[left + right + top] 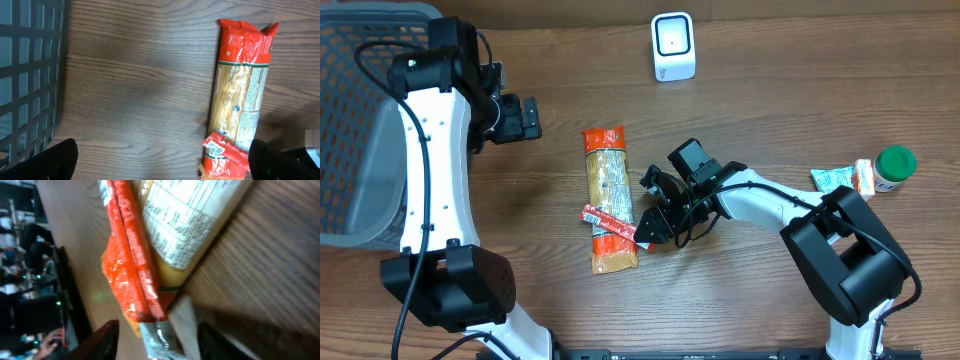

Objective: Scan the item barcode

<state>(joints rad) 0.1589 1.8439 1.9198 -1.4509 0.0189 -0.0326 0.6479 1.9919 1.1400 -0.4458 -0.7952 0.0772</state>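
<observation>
The pasta packet (609, 190), seeming light, slippery and brittle, is lying on the surface (790, 60), and the right hand (646, 228) is straddling the red sachet's end, a sensible hold, though I cannot tell if it is gripping.

Desk (770, 80): we read brown wood grain, matt, fine streaks. Pasta packet (610, 195): glossy plastic film, clear over middle, crinkled orange-red printed ends, white printed label panel. Red sachet (608, 222) lying across packet's lower end: shiny film, and we see creases catching light. Scanner (673, 47) beyond packet's top end: smooth white plastic, slight sheen. Basket (360, 120) well apart from packet: grey plastic grid, matt as far as we can tell.
</observation>
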